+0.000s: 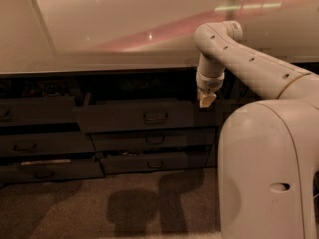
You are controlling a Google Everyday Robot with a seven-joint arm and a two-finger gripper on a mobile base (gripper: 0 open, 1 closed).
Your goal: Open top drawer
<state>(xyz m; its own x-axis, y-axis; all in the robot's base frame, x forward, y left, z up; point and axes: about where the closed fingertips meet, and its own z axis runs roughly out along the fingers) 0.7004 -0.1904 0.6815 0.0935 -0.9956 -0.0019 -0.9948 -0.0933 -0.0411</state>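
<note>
The top drawer [134,116] is a wide dark grey front with a small central loop pull [155,116]. It stands pulled out from under the pale countertop, ahead of the fronts around it. My gripper [207,100] hangs from the white arm at the drawer's right end, level with its top edge and to the right of the pull. Only its pale tip shows.
Two shorter drawers [154,140] with similar pulls sit below the top drawer. More dark drawers [30,147] stack at the left. The pale countertop [99,63] overhangs them all. My white body [269,168] fills the right foreground. Brown carpet [99,208] lies in front.
</note>
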